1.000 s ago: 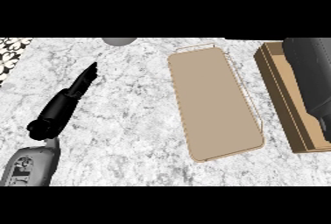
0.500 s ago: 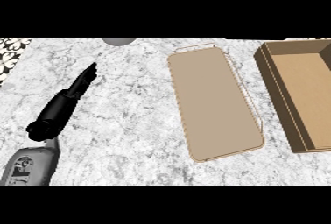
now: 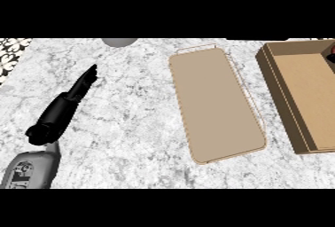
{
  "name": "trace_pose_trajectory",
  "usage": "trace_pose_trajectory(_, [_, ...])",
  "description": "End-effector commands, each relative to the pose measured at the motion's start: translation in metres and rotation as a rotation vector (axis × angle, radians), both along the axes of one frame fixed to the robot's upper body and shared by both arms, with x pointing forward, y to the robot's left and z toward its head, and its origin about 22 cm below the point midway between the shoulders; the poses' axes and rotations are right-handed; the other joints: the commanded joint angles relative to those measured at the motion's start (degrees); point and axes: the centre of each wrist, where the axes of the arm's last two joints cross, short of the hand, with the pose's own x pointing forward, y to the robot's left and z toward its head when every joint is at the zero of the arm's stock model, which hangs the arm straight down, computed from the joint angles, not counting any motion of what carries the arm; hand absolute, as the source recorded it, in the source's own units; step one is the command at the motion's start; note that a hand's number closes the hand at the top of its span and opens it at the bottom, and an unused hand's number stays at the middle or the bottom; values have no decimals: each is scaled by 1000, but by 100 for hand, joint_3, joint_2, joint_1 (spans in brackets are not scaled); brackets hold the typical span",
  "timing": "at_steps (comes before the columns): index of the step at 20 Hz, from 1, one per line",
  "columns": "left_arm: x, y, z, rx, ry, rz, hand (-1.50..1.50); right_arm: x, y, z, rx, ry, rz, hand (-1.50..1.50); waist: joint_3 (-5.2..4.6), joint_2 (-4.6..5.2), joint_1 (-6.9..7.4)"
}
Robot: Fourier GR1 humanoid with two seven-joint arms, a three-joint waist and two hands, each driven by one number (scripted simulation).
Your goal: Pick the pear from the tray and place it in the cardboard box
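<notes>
Head view: tray (image 3: 216, 106) between left hand (image 3: 65, 106) and cardboard box (image 3: 304, 97).

A tray (image 3: 216, 106) lies at the middle of the counter (image 3: 131, 128). Right of the tray, just beside it, sits a cardboard box (image 3: 297, 95), reaching the view's right edge. Left of the tray, well apart, the left hand (image 3: 65, 106) rests on the counter with its fingers outstretched.

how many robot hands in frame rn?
1. The left robot hand lies at the left over the counter, fingers straight. The right one may be the dark bit at the right edge, above the cardboard box; cannot tell.
</notes>
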Motion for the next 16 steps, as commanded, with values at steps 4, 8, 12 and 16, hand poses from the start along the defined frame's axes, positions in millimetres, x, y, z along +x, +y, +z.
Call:
trace_pose_trajectory(4, [0,-2,-7,9,11,-13,0,-19,-28,-19,175,142,93,-150,0,-10,-19])
trace_pose_trajectory(8, [7,-7,4,5,3,-7,0,-23,-31,-23,209,23,200,-150,5,4,-6])
trace_pose_trajectory(12, [5,-3,-1,-1,19,11,0,-25,-38,2,202,-321,244,-150,10,-35,-104])
trace_pose_trajectory(16, [-1,3,1,1,13,0,0,-22,-37,25,414,-794,109,-150,39,-54,-49])
